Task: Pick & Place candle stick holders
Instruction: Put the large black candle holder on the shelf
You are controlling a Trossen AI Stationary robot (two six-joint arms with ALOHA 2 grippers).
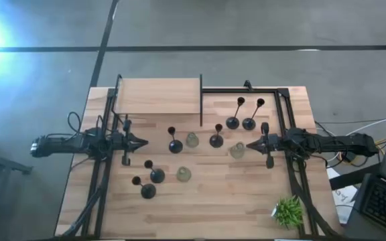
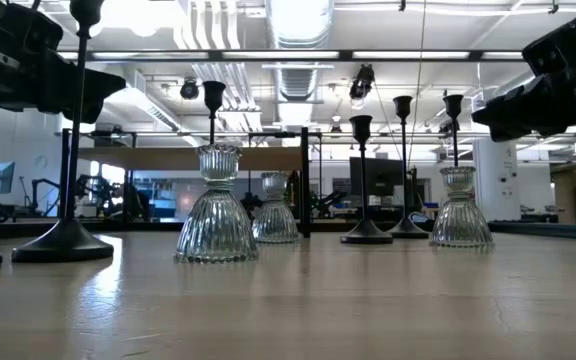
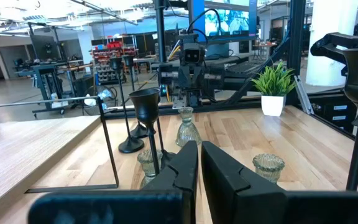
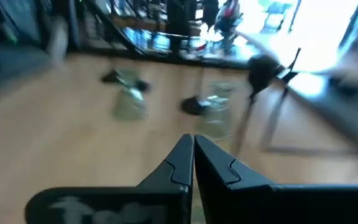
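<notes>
My two arms hang above the wooden table (image 1: 246,201), one at each side, and both point inward to the middle. My right gripper (image 1: 250,144) has its fingers pressed together and it holds nothing; my left gripper (image 1: 144,141) is almost closed as well, only a thin slit shows between its fingers in the left wrist view, and it is also empty. The candle stick holders stand spread between the two grippers. The thing that lies nearest to a tool is the pale glass holder (image 1: 237,150): it stands just beside the tip of my right gripper, a little toward the middle of the table and slightly toward the front edge. It is squat and upright, so its axis goes straight up. My right arm is clearly the closer one to it; my left gripper is well apart from it, on the other side of the black holders (image 1: 175,144). I judge that the next move belongs to the right arm, and that its fingers must first open, because closed as they are they would only push the glass away. Two tall black holders (image 1: 232,122) stand behind this gripper, near the back frame, and the potted plant (image 1: 288,211) sits at the front corner, away from the work.
</notes>
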